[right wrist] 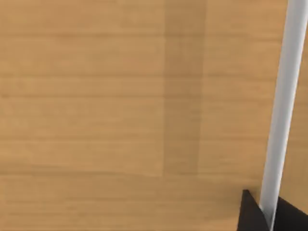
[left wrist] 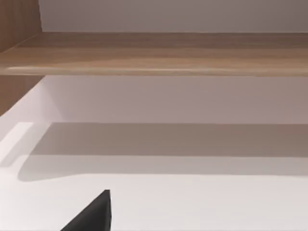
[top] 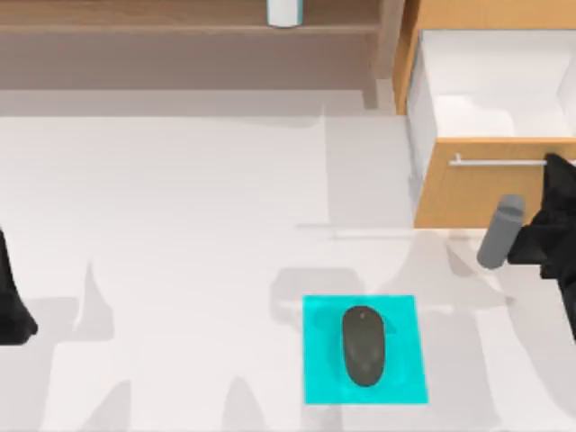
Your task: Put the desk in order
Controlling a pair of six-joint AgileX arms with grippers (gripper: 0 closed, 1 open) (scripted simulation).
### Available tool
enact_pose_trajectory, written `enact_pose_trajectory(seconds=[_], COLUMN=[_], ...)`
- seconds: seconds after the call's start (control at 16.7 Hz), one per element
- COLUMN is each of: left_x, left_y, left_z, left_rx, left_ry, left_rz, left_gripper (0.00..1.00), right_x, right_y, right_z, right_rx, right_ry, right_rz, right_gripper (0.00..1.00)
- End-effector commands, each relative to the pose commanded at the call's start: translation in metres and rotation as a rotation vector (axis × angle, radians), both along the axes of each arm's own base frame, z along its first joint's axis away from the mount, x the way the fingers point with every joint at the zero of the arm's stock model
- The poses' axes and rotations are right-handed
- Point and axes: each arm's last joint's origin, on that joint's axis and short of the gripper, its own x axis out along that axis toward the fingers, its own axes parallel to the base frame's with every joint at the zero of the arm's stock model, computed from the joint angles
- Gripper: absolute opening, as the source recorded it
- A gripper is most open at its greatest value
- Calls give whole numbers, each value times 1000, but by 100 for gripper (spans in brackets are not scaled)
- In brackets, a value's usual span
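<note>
Our right pincer (right wrist: 267,216) grips the open light-wood drawer's thin silver bar handle (right wrist: 284,106); next, we judge, push it shut.

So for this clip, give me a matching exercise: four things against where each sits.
Things:
1. mouse
2. right gripper
3. left gripper
4. white cup

Places:
A. on the brown shelf
B. at the drawer handle
C. on the cyan mat
D. table's left edge

Pairs: 1-C, 2-B, 3-D, 4-A
</note>
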Motion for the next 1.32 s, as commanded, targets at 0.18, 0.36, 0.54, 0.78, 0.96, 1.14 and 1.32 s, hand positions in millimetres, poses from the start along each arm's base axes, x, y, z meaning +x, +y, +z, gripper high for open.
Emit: enact_pose_trajectory(seconds=[0.18,0.36,0.54,0.78,0.96,1.14,1.32], left_x=[0,0,0,0,0,0,0], left_y=[0,0,0,0,0,0,0], left_z=[0,0,0,0,0,0,0], left_rx=[0,0,0,0,0,0,0], left_ry=[0,0,0,0,0,0,0], left_rz=[0,0,0,0,0,0,0], left_gripper=[100,100,100,100,100,100,100], right_x=[3,24,53,63,62,76,99], right_y=[-1,0,3,0,1,1,1], right_z=[-4,-4,4,-1,-1,-2,-3], right_rx=[-5,-4,9,1,4,4,3], right_ry=[20,20,-22,6,10,13,16], right_rz=[1,1,2,1,4,1,4], right_gripper=[0,0,0,0,0,0,0])
